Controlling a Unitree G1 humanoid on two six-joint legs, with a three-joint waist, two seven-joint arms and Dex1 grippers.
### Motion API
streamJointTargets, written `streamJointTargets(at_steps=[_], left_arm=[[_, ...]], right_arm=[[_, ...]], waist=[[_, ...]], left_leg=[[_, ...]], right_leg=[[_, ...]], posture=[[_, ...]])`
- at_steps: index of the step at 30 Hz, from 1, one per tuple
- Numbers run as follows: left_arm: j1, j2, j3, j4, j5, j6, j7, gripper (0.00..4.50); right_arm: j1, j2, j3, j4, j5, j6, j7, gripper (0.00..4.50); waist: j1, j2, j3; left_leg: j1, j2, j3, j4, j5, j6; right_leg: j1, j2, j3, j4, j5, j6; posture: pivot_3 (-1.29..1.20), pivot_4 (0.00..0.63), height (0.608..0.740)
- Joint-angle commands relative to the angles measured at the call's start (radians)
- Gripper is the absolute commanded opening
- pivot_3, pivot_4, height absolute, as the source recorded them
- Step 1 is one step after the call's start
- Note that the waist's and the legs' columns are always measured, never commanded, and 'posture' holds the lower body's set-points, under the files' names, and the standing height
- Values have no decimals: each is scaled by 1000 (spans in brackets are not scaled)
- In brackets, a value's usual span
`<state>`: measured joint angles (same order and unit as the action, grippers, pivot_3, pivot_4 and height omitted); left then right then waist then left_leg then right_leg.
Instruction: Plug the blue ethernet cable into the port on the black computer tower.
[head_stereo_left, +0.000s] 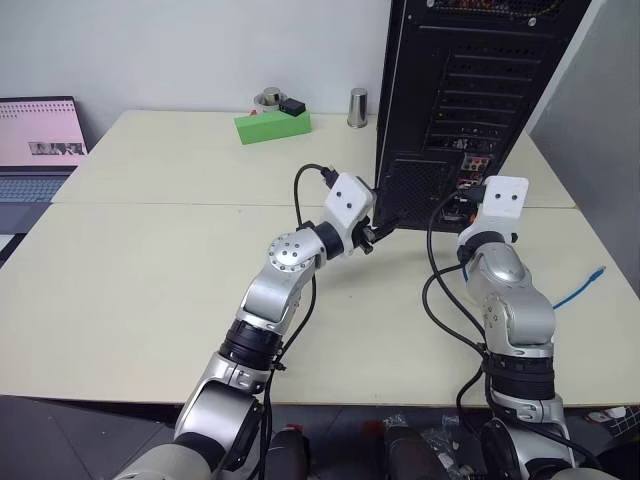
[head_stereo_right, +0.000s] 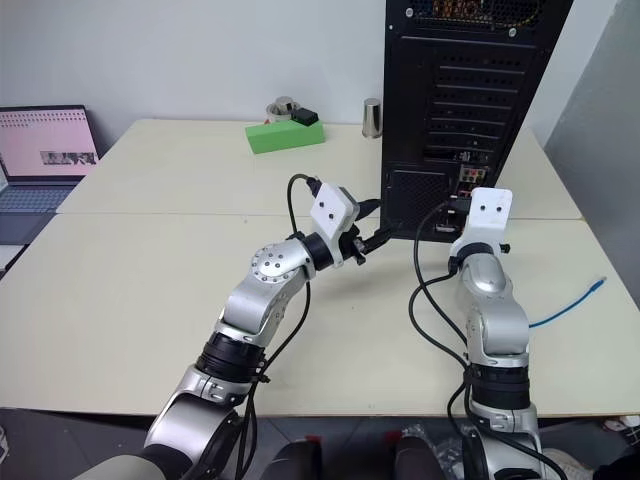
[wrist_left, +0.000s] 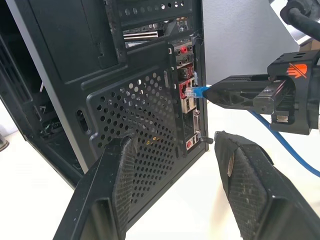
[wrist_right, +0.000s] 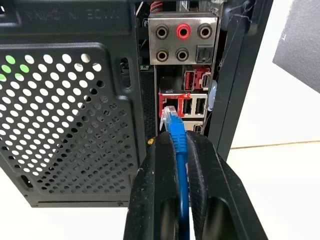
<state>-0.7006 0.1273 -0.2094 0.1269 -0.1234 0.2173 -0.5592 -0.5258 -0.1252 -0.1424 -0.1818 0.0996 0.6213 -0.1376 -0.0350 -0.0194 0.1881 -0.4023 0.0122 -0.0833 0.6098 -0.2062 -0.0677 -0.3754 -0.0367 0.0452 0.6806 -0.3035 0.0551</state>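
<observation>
The right gripper (wrist_right: 179, 142), jaws clamped on the blue cable (wrist_right: 178, 145) just behind its plug, aims it at the tower's (head_stereo_left: 470, 90) red-framed port, seemingly touching, while the left gripper (wrist_left: 172, 165) waits open alongside.

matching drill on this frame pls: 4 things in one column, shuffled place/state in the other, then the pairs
Things:
1. blue ethernet cable
2. left end effector
3. green block
4. laptop

Places/states:
A. open, holding nothing, beside the black computer tower
B. far edge of the table, left of the tower
C. plug at the red-framed port, pinched in the shut right end effector
D. off the table's left side, screen lit

Pairs: 1-C, 2-A, 3-B, 4-D
</observation>
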Motion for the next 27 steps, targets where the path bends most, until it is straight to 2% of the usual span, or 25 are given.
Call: streamJointTargets(at_steps=[1,27], left_arm=[[-4,-10,1,-44,-1,-13,-1,2632],[0,-17,9,-49,-8,-10,-11,2632]], right_arm=[[-31,-6,-13,-10,-11,-30,-3,0],[-36,-5,-19,14,-38,-46,-35,0]], waist=[[0,0,0],[1,0,0]], left_leg=[[0,0,0,0,0,0],[0,0,0,0,0,0]], right_leg=[[0,0,0,0,0,0],[0,0,0,0,0,0]], posture=[[0,150,740],[0,150,740]])
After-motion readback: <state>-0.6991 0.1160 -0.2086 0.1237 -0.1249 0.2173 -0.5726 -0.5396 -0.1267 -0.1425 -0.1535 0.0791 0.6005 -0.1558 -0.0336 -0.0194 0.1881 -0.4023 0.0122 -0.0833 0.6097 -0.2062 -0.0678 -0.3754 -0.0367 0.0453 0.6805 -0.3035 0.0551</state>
